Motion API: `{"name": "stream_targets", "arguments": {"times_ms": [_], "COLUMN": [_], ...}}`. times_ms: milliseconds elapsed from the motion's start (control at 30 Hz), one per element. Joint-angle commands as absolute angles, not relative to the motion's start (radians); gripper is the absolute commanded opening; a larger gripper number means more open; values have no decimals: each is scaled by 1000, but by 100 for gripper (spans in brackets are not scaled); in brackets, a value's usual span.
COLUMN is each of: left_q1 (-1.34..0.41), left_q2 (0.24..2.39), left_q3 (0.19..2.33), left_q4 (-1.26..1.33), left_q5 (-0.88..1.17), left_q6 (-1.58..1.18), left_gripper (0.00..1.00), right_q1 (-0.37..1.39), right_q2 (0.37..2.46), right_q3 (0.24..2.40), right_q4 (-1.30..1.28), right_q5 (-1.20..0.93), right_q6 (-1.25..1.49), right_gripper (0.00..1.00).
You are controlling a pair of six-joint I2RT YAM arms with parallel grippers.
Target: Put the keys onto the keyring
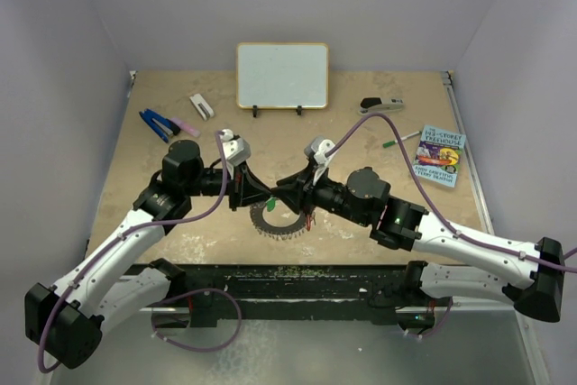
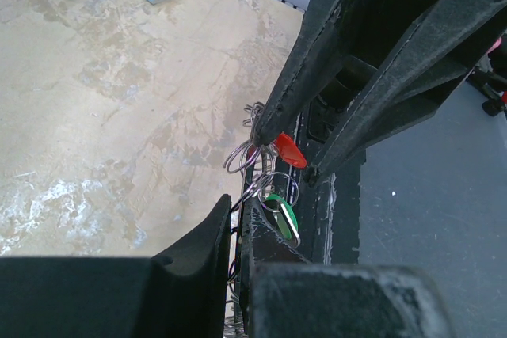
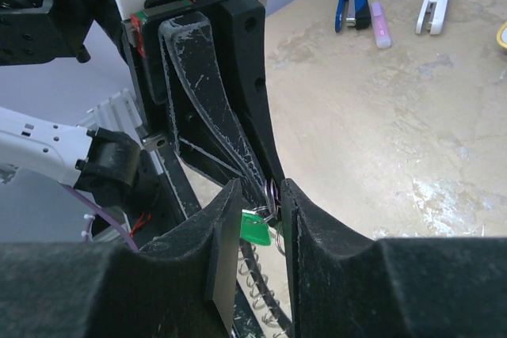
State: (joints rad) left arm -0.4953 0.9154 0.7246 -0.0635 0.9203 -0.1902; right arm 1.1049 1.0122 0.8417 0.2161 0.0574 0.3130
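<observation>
My left pincer: narrow, pinching the keyring wire. My right pincer: narrow, red key and green key at its fingers; hold cannot be told. Keyring sits nearward of the whiteboard, well apart.

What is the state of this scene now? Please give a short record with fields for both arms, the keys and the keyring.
left gripper: jaws closed on the keyring at its wire fringe
right gripper: jaws slightly apart; whether it grips anything cannot be told
red key: between the right gripper's tips
green key: among small wire loops, close to the left jaws
far side of table: whiteboard, book
</observation>
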Motion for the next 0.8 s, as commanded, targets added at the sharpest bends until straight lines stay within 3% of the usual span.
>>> {"name": "stream_targets", "arguments": {"times_ms": [0,767], "left_q1": [-488,-482], "left_q2": [912,895], "left_q3": [765,778], "left_q4": [22,49], "left_q5": [964,967], "left_q6": [-254,-291], "left_gripper": [4,4], "right_q1": [1103,1103], "right_q2": [999,966], "right_q3": [832,781], "right_q4": [298,211], "right_q5": [41,159], "right_q6": [283,313], "right_gripper": [31,29]}}
